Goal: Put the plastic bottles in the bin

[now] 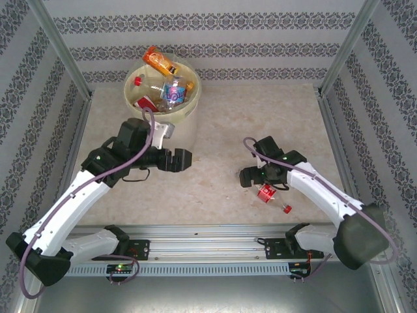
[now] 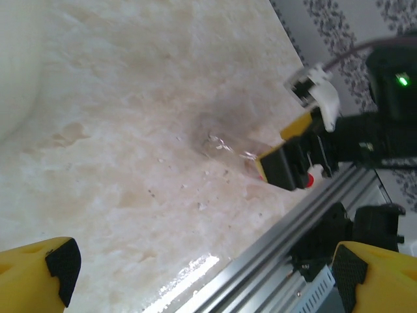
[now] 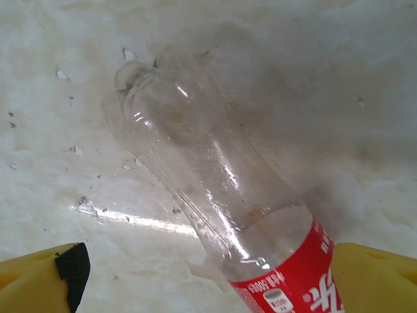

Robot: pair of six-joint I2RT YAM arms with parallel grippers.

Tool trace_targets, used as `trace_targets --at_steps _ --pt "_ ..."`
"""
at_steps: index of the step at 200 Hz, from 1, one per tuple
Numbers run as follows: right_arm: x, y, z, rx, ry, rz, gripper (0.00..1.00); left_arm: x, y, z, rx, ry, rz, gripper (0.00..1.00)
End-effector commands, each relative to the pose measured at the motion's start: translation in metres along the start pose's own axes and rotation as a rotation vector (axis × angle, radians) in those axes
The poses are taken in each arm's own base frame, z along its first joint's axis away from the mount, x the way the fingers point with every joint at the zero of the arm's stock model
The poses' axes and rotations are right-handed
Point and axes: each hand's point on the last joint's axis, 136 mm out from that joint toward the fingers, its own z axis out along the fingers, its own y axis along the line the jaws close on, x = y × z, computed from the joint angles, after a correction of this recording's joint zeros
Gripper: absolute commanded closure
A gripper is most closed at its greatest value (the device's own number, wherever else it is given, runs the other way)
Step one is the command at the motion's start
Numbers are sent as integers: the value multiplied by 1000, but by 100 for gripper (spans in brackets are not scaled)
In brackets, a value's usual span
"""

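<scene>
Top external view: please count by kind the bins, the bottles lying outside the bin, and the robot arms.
Bin: 1
Red-labelled clear bottle on the table: 1
Robot arms: 2, the left arm and the right arm
Total: 4

The beige table point(image 1: 221, 124) bears the bin point(image 1: 187, 125) and one red-labelled bottle point(image 1: 266, 193).

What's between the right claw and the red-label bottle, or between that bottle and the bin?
Nothing visible between the right claw and the red-label bottle; the open claw straddles it. Toward the bin nothing lies on the table, but the left claw hangs open just before the bin, near that route.
</scene>
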Motion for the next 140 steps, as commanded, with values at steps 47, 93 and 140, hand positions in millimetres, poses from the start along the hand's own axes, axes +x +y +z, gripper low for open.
trace_targets --at_steps 47,93,140 --pt "-10 0 30 105 86 -106 7 22 -28 39 117 -51 -15 0" --pt "-25 3 54 134 112 -135 12 41 -35 62 124 -29 -19 0" --pt "-42 5 73 148 106 -134 21 52 -32 72 109 -7 -35 0"
